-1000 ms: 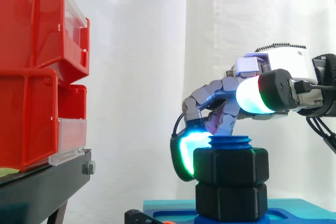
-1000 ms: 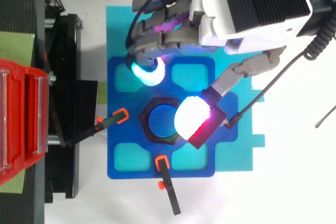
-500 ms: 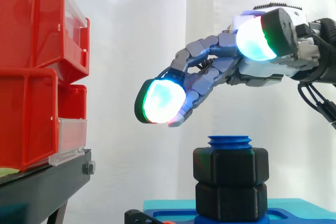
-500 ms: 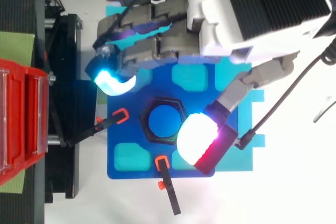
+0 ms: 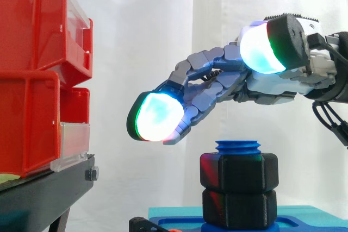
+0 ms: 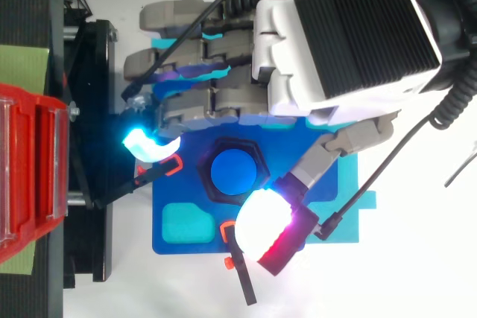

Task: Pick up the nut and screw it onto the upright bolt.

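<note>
We see the hand [image 5: 272,82] hovering over the blue bolt [image 5: 237,146], fingers [image 5: 212,88] stretched out, holding nothing; the black hex nut [image 5: 239,171] looks rigid, light plastic; we'd grip opposite flats.

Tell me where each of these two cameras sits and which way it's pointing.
Side view: beside the work at about its height, looking level across at the blue bolt and the stacked black nuts; the hand comes in from the right, fingers extended.
Top view: above the work, looking straight down on the bolt and the blue plate; the back of the hand covers the plate's upper part.
Shared: hand, bolt, nuts and red bins.
</note>
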Motion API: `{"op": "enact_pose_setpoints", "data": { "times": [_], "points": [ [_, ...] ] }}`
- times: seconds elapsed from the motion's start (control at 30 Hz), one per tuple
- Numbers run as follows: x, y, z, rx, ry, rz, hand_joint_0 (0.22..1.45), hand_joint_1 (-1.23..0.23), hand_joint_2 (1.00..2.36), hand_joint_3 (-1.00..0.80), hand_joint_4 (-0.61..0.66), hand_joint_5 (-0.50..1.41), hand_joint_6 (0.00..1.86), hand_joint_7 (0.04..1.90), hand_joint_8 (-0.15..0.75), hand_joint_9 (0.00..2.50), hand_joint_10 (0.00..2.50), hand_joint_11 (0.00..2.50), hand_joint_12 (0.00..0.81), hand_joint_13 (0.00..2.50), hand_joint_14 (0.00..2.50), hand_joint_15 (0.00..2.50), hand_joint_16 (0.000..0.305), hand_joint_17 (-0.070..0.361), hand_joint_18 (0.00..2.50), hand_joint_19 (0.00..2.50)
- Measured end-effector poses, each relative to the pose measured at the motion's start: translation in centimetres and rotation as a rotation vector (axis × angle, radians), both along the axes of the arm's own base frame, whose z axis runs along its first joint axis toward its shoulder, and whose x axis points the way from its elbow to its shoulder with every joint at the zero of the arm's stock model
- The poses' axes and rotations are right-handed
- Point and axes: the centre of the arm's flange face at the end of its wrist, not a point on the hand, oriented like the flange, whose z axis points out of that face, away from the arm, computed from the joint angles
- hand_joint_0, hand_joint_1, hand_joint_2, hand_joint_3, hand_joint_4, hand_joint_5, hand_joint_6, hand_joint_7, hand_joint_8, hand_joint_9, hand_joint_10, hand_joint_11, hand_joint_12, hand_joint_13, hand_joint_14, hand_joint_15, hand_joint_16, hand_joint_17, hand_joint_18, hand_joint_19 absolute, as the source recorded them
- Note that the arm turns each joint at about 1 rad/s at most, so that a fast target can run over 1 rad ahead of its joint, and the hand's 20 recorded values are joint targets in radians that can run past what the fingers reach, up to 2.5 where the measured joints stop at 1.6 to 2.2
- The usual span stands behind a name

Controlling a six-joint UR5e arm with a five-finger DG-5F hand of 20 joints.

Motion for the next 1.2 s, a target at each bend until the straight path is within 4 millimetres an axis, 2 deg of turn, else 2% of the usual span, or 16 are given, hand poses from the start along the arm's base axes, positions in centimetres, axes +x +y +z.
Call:
{"op": "enact_pose_setpoints", "data": {
  "times": [0.3, 0.6, 0.9, 1.2],
  "points": [
    [-0.4, 0.3, -0.6, -0.009, 0.044, 0.005, 0.47, -0.14, 1.00, -0.50, 0.29, -0.07, 0.50, 0.87, 0.255, 0.68, 0.00, 0.00, 0.314, 0.35, 0.00, 0.00, 0.043, 0.096, 0.08, 0.00],
    [-1.4, 0.5, -3.1, -0.014, 0.075, 0.010, 0.47, -0.17, 1.00, -0.50, 0.29, -0.07, 0.50, 0.89, 0.257, 0.72, 0.00, 0.00, 0.310, 0.37, 0.00, 0.00, 0.042, 0.095, 0.12, 0.00],
    [-1.3, 0.5, -3.3, -0.014, 0.059, 0.007, 0.48, -0.21, 1.00, -0.50, 0.30, -0.05, 0.50, 1.01, 0.264, 0.77, 0.00, 0.00, 0.300, 0.41, 0.00, 0.00, 0.041, 0.093, 0.17, 0.00],
    [-1.5, 0.2, -3.7, -0.015, 0.069, 0.005, 0.49, -0.24, 1.00, -0.50, 0.23, -0.03, 0.51, 1.17, 0.265, 0.81, 0.00, 0.00, 0.294, 0.47, 0.00, 0.00, 0.041, 0.093, 0.23, 0.00]
  ]
}}
